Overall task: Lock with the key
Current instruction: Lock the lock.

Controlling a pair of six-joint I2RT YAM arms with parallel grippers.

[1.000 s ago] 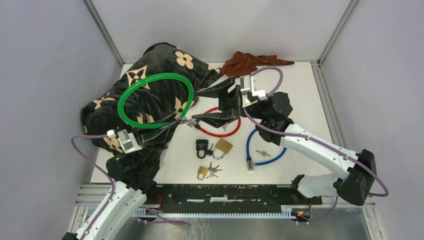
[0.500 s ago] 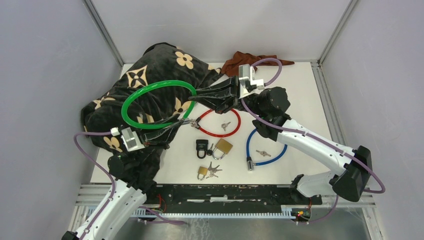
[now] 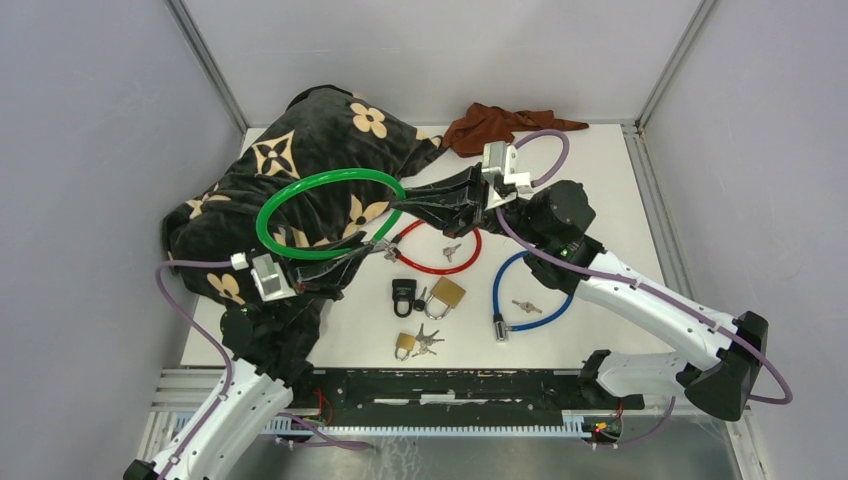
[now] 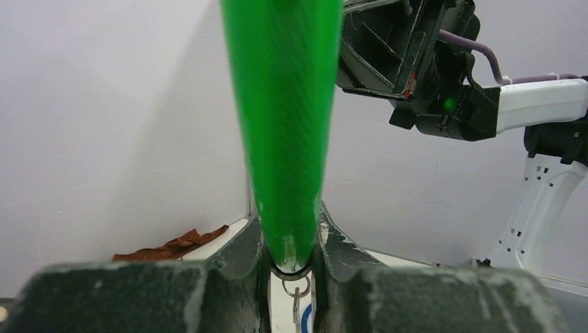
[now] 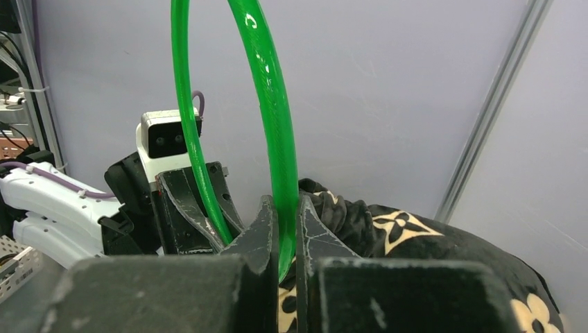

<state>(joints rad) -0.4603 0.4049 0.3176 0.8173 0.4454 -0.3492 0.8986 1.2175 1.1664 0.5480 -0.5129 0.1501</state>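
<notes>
The green cable lock (image 3: 330, 212) hangs as a loop above the black flowered blanket, held by both grippers. My left gripper (image 3: 368, 246) is shut on its metal end; in the left wrist view the green cable (image 4: 284, 139) rises from between the jaws of the left gripper (image 4: 291, 258). A key ring with a key (image 4: 298, 295) dangles just below that end. My right gripper (image 3: 407, 203) is shut on the green cable at the loop's right side. The right wrist view shows the cable (image 5: 276, 152) pinched between the jaws of the right gripper (image 5: 286, 239).
On the white table lie a red cable lock (image 3: 470, 258) with a key (image 3: 451, 250), a blue cable lock (image 3: 500, 285) with a key (image 3: 526, 306), a black padlock (image 3: 403, 293), two brass padlocks (image 3: 447, 293) (image 3: 405, 344) and a brown cloth (image 3: 495, 125). The blanket (image 3: 300, 140) covers the left.
My right gripper was open around the loop's right side and has closed on the green cable. The loop and both grippers have shifted a little to the right.
</notes>
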